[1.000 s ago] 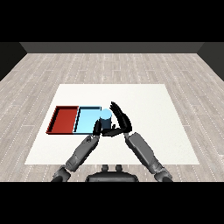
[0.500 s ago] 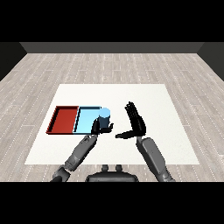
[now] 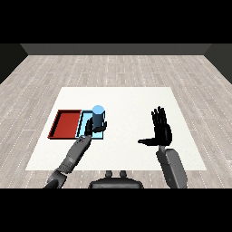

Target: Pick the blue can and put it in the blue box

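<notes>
The can (image 3: 98, 115) was held upright above the blue tray (image 3: 84, 123), left hand (image 3: 91, 127) curled round it; right hand (image 3: 161, 130) spread over bare table (image 3: 131, 102).

Blue can (image 3: 98, 116): 1 light blue cylinder with a paler top face, upright, held in the left hand over the light blue tray's right half. Lower front hidden (a black hand sits before it). Tray: shallow, rectangular, flat on the white table, left edge beside the red tray.
</notes>
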Controlling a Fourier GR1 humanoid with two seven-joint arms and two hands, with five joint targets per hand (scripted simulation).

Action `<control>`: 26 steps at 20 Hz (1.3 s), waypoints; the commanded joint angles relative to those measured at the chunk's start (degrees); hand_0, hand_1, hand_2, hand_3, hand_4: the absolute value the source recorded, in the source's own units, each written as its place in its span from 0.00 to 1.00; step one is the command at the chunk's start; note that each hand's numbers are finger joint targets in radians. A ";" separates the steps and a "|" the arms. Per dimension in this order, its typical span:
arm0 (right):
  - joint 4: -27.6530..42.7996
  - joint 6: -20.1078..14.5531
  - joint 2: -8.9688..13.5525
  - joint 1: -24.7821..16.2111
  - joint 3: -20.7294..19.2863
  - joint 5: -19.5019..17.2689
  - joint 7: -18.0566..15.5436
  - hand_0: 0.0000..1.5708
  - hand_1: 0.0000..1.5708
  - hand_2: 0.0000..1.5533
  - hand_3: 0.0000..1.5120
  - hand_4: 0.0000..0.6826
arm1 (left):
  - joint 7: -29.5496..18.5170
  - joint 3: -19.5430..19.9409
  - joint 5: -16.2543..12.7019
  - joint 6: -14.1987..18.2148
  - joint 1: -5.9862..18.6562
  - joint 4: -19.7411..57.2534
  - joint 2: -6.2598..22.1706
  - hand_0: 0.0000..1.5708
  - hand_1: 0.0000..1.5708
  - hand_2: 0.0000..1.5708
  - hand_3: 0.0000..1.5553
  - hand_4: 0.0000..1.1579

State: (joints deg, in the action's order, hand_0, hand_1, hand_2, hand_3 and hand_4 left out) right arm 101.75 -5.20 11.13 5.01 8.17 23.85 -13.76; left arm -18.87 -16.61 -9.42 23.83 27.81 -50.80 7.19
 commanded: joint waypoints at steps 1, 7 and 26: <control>-2.54 -0.06 0.48 0.60 -3.13 0.06 -0.75 0.00 0.00 0.00 0.00 0.00 | 1.65 5.36 -1.39 -2.30 1.56 5.51 5.42 1.00 1.00 1.00 0.96 0.98; -5.35 0.02 0.27 0.65 -4.59 -0.76 -1.44 0.00 0.00 0.00 0.00 0.00 | 5.31 9.28 -0.42 -2.10 7.89 19.95 7.61 1.00 1.00 1.00 0.97 0.94; -11.31 4.07 -0.42 0.50 -8.30 2.03 -2.93 0.00 0.00 0.00 0.00 0.00 | 15.91 7.81 7.99 -1.88 19.22 49.62 3.15 0.96 0.96 0.89 0.35 0.74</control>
State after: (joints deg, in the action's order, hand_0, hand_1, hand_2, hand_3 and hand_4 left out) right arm 89.71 -3.45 9.50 7.10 1.45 24.11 -16.22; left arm -5.98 -8.73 -1.96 23.15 47.01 -4.95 11.92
